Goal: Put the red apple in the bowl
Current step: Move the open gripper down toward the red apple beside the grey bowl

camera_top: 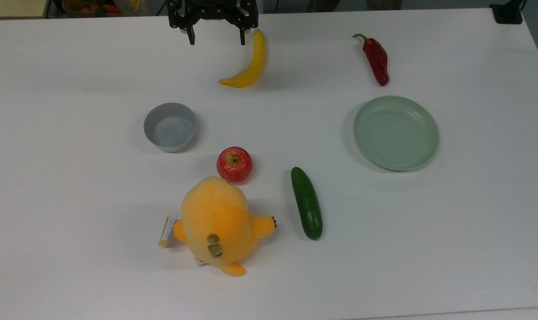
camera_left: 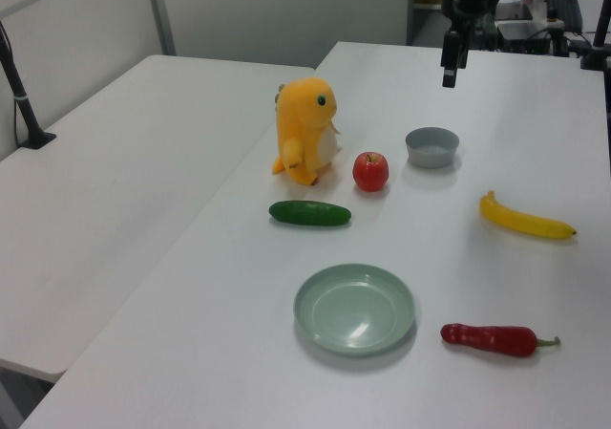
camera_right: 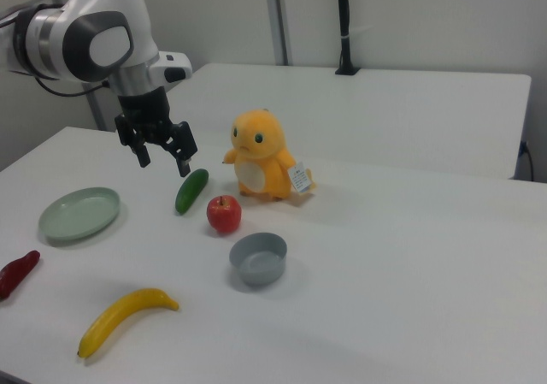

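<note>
White tabletop (camera_top: 73,66) carries the whole scene, with a second pale table alongside it in the left view and the right view. Over the far edge in the top view, the black two-finger gripper (camera_top: 216,38) hangs clear of the surface, its jaws spread wide and holding nothing. Just beside it, to the top view's right, lies a curved yellow banana (camera_top: 251,62). Toward the near side from the jaws sits the small round grey bowl (camera_top: 170,126), empty, and a little beyond it, shifted to the top view's right, the round glossy red apple (camera_top: 234,165) stands with its stem dimple up. Being round, it offers no preferred grip axis. The apple is apart from the bowl and a little clear of the orange plush dinosaur toy (camera_top: 217,224) behind it, so a descent from above probably suits best. A dark green cucumber (camera_top: 307,203) lies near the apple on the top view's right, leaving open room between. The pale green flat plate (camera_top: 396,133) and long dark red chili pepper (camera_top: 377,59) lie close together.
</note>
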Robot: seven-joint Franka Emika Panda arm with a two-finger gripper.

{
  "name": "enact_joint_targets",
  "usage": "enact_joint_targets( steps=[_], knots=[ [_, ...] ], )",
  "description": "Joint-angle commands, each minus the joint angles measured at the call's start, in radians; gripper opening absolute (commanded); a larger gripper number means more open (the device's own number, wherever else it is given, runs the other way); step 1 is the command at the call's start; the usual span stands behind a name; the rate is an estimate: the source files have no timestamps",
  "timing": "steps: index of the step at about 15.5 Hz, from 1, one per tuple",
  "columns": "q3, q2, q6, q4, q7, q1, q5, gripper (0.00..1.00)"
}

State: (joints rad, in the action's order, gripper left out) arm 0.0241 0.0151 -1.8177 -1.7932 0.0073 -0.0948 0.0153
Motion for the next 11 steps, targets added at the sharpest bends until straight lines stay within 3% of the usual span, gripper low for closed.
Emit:
enact_joint_targets(
  steps=[1,4,11],
  knots=[
    [0.016,-0.069,0.114,0.099,-0.026,0.012,0.009,1.00],
    [0.016,-0.124,0.123,0.169,-0.007,0.030,0.018,1.00],
    [0.017,-0.124,0.112,0.170,0.000,0.058,0.020,1.00]
  ],
)
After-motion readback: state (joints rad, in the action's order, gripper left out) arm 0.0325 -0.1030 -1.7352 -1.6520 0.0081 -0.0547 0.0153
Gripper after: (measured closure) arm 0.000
